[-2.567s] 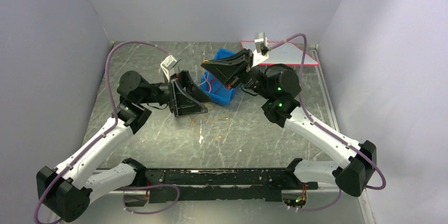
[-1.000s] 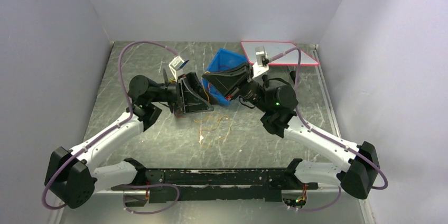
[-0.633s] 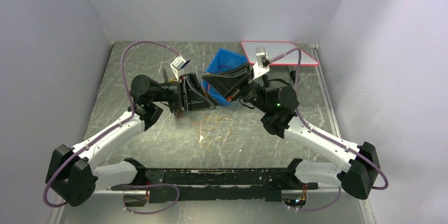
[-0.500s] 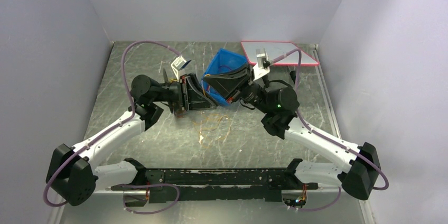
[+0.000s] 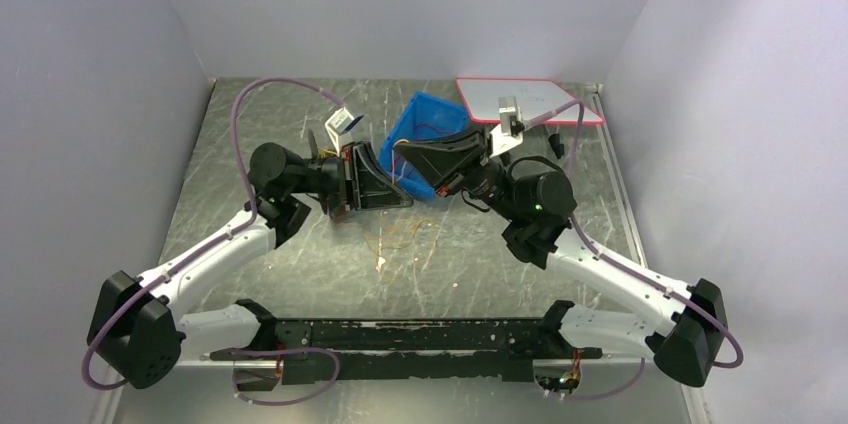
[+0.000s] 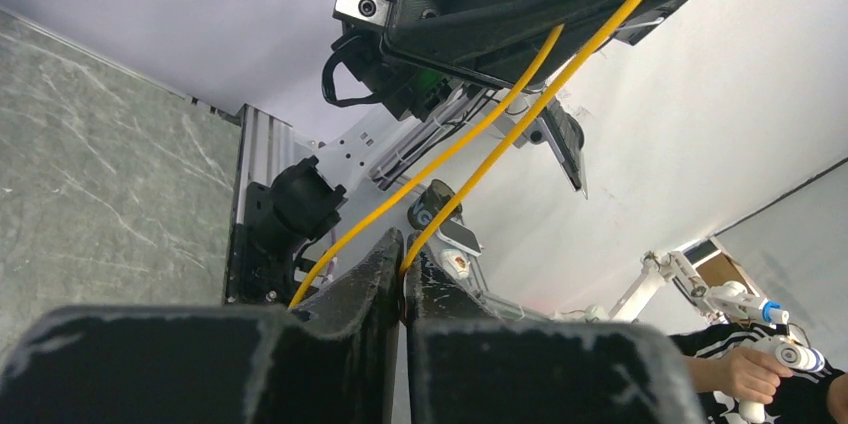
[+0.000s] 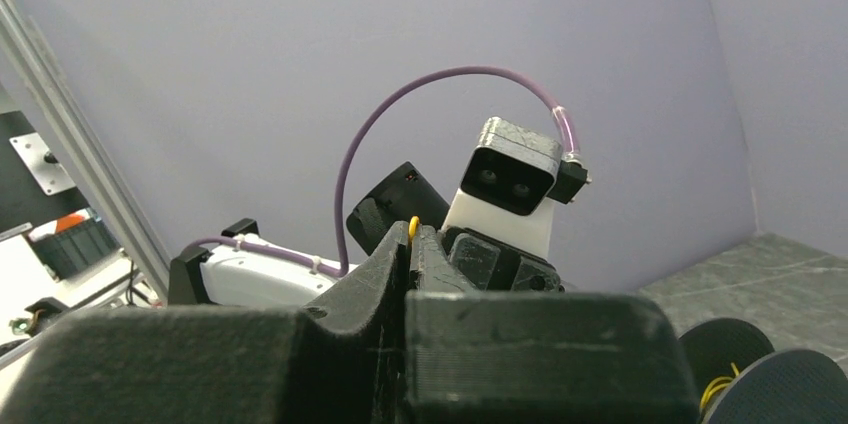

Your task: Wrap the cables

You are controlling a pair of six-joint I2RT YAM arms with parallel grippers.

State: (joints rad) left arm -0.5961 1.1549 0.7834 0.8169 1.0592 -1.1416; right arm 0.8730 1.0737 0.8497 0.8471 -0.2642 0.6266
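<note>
Left wrist view: we see the left gripper [image 6: 402, 262] with its two black fingers pressed tight together. They pinch a thin yellow cable [image 6: 537, 104]. From the pinch the cable climbs toward 1 o'clock and leaves at the top edge. A second yellow strand runs beside it, from 7 o'clock up to the black shape at 12 o'clock.

In the right wrist view the right gripper [image 7: 408, 244] has its jaws closed too. A tiny yellow bit of the same cable peeks out right at the fingertips, so we think both grippers hold it. Down at 5 o'clock sits a dark grey round spool [image 7: 780, 384] with some yellow wire on it.

From the top camera we see the two grippers close together near the middle of the grey marble-patterned table [image 5: 470, 274], raised above it. We cannot tell if they touch. A blue plastic bin [image 5: 425, 109] lies just behind them at 12 o'clock, and the right gripper hangs over it. At 6 o'clock from the grippers, a loose heap of orange and yellow cables [image 5: 400, 234] lies flat on the table. A white flat board with a red edge [image 5: 540, 99] lies far off at 2 o'clock — near the back corner.
</note>
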